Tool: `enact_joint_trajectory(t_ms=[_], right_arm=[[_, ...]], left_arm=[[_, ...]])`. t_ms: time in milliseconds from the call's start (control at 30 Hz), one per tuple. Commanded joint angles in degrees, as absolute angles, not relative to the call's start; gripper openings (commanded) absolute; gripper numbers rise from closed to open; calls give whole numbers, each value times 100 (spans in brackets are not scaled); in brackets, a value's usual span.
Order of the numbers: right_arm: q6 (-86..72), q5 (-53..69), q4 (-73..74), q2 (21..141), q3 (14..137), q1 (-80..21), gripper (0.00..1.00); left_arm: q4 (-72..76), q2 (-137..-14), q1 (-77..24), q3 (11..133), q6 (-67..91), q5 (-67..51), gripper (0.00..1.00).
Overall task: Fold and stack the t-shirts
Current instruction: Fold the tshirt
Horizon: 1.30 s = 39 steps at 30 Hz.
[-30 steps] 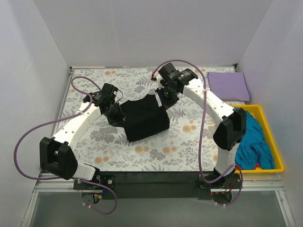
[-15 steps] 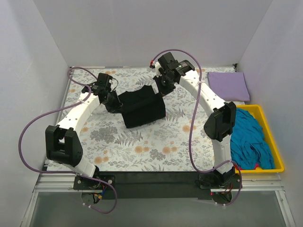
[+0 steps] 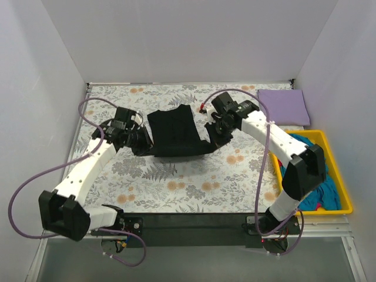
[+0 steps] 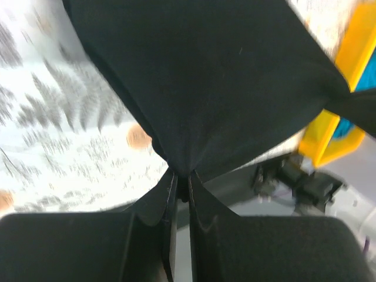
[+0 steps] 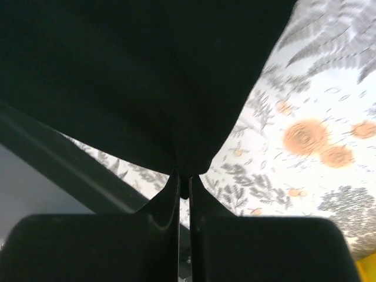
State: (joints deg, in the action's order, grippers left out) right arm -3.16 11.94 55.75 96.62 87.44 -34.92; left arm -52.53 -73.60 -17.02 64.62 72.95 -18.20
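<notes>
The black t-shirt [image 3: 173, 130] was in the middle of the floral cloth [image 3: 176, 188], held at its near edge by both arms. The left end effector [image 3: 140, 143] was closed tight on the near left corner, and the right end effector [image 3: 216, 136] was closed tight on the near right corner. In each wrist view the 2 fingers stood almost together with a pinch of black cloth between them.

The held edge ran from left to right between the 2 end effectors and sagged a little. The rest of the shirt lay beyond this edge, toward the far wall. It looked about as wide as it was deep, so I could not name its long axis with certainty. Neither arm was nearer, because each one had its own corner.

I think a fold would need both arms to carry the near edge away from the bases together.

The folded lavender t-shirt [image 3: 284, 107] lay at the far right, closer to the right arm. The teal t-shirt [image 3: 311, 170] was in the yellow tray [image 3: 343, 197].
</notes>
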Motion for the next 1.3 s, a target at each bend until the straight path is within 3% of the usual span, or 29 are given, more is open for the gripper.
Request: enact_joint_trajectory(t_ms=[0, 267, 467, 633, 767, 1033, 1267], right_arm=[[-272, 1283, 5730, 8748, 7948, -3445, 1], [-474, 1985, 5915, 7401, 6251, -3533, 1], [-580, 2363, 6415, 6671, 5801, -3621, 1], [-519, 2198, 6592, 6951, 6599, -3621, 1], [-414, 1855, 6601, 7548, 7557, -3612, 1], [-44, 1670, 6583, 9007, 8884, -3551, 1], [202, 1898, 6583, 10220, 10273, -3252, 1]], left_arm=[[-5800, -6558, -1897, 5855, 7558, -2003, 0], [-6363, -4967, -2591, 4545, 8672, -2452, 0], [-6986, -3964, -2900, 4060, 9185, -2786, 0], [-6882, -4532, -2900, 4805, 8948, -2708, 0], [-6618, -5254, -2900, 5649, 8763, -1883, 0], [-5951, -6213, -2708, 6012, 8315, -985, 0], [-4949, -7030, -1829, 6064, 7770, -1433, 0]])
